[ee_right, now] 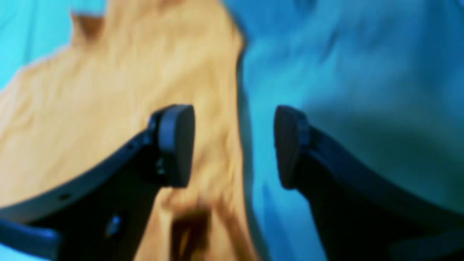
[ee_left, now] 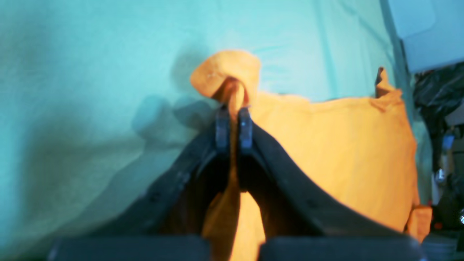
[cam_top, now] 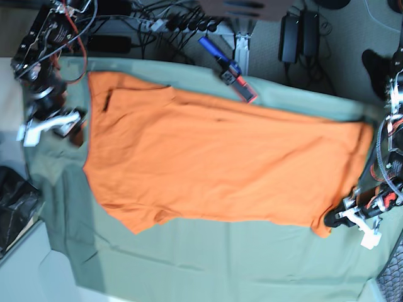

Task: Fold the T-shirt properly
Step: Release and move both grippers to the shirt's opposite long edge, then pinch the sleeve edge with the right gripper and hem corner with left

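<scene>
Pinching a raised fold of the T-shirt (ee_left: pixel 326 152) at the frame's centre, my left gripper (ee_left: pixel 234 125) had its fingers drawn narrow on the orange cloth. My right gripper (ee_right: pixel 233 145) stood wide, holding nothing, one finger over the shirt's edge, the other over the green sheet (ee_right: pixel 344 72). In the base view the shirt lay spread across mid-frame on the sheet, my left gripper at its lower right corner.
</scene>
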Controlling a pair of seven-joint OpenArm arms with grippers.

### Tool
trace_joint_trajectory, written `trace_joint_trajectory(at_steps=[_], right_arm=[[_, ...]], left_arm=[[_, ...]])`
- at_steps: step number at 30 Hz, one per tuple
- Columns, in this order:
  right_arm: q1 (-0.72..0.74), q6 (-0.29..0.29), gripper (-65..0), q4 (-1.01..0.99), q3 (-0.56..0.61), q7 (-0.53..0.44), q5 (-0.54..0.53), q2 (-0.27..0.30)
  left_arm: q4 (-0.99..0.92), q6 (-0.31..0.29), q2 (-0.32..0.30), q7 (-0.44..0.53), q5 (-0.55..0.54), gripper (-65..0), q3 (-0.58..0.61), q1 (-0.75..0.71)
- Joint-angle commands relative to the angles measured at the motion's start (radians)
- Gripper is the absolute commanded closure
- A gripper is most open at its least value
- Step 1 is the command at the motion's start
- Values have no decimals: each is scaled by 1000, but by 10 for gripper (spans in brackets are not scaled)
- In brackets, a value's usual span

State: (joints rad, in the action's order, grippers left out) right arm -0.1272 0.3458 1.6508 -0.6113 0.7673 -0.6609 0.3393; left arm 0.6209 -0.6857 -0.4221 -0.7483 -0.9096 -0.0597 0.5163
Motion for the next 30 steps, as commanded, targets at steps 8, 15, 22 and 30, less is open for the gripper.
trace_joint_trajectory(at_steps=[8, 15, 22, 30], right_arm=[[297, 82, -349, -230, 27, -63, 30, 83], [617, 82, -349, -664, 111, -134, 156, 90], [753, 82, -349, -983, 305, -219, 239, 81], [753, 89, -349, -975, 441, -221, 260, 28]], left_arm=[[17, -12, -31, 0, -22, 0, -3, 31], [17, -12, -47, -3, -23, 0, -3, 31], [17, -12, -69, -4, -91, 0, -3, 29], [17, -12, -72, -4, -111, 0, -3, 29]])
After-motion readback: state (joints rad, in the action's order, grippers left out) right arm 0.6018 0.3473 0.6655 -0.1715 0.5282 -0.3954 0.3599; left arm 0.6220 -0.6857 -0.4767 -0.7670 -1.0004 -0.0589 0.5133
